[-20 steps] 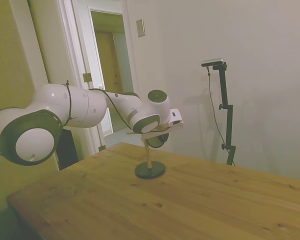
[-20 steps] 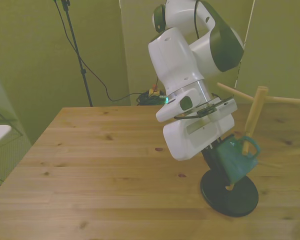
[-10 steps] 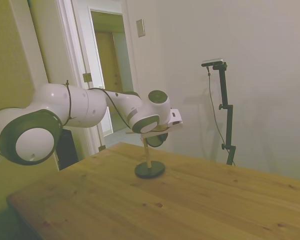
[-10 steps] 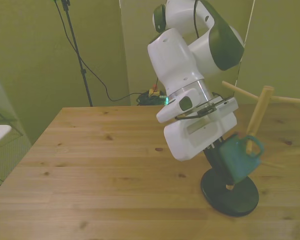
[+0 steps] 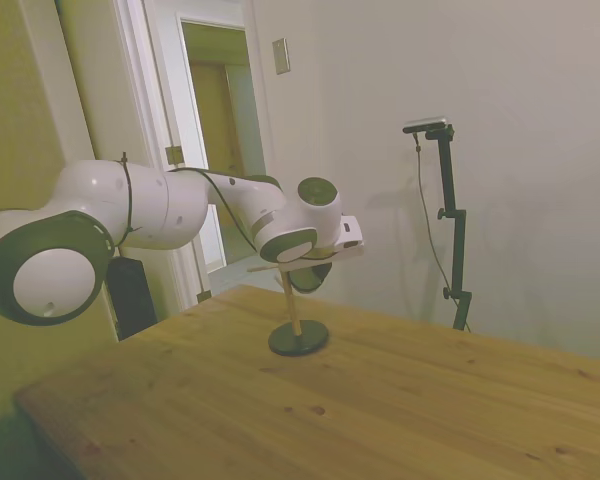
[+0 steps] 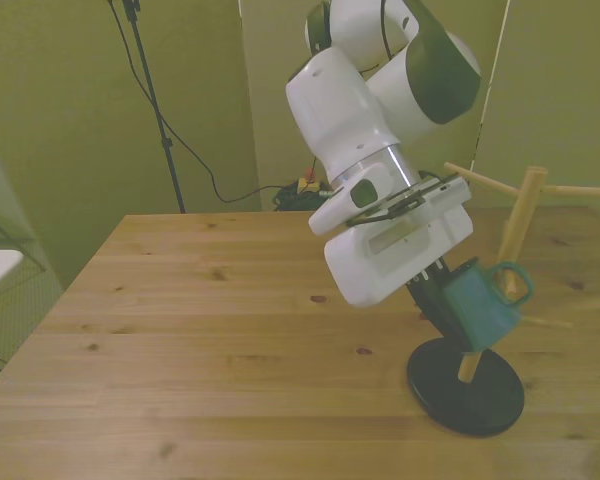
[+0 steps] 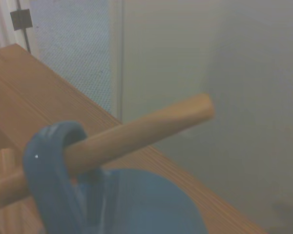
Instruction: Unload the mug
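The teal mug [image 6: 487, 310] hangs tilted on the wooden stand [image 6: 521, 212], its handle [image 6: 517, 282] looped over a side peg. My gripper [image 6: 448, 303] is shut on the mug's body from the front view's left, and the black fingers show below the white hand. In the side view the mug [image 5: 311, 277] is a dark shape under the hand, above the stand's black round base [image 5: 298, 338]. The wrist view shows the blue handle [image 7: 48, 178] around the peg [image 7: 141, 134], a short way back from the peg's free end.
The stand's black base [image 6: 466, 386] sits well back from the table's front edge at the front view's right. More pegs [image 6: 480, 183] stick out from the post. A doorway [image 5: 220, 150] lies behind the table in the side view.
The hand has risen a little, carrying the mug up with it. The stand has shifted slightly toward the front view's right.
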{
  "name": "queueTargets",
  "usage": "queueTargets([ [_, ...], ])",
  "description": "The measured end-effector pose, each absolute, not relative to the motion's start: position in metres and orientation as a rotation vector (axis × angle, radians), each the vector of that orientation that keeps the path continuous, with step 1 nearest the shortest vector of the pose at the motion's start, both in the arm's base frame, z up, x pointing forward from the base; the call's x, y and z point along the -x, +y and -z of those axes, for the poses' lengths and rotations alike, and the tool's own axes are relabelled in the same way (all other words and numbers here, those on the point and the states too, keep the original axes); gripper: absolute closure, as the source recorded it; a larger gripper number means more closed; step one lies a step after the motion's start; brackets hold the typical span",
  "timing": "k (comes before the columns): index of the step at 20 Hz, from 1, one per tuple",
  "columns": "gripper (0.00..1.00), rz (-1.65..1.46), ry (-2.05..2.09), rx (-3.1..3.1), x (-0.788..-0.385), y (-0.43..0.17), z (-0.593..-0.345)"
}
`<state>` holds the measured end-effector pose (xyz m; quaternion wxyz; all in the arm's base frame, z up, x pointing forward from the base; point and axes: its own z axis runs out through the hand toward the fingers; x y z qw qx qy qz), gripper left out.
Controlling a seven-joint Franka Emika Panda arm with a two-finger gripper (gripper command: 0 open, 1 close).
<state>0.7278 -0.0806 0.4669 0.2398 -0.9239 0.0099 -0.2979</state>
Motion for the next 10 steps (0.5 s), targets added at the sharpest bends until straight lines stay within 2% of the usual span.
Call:
queueTargets([
  [10, 1.00, 0.787, 0.028, 2.501, -0.727, -0.100, -0.494],
])
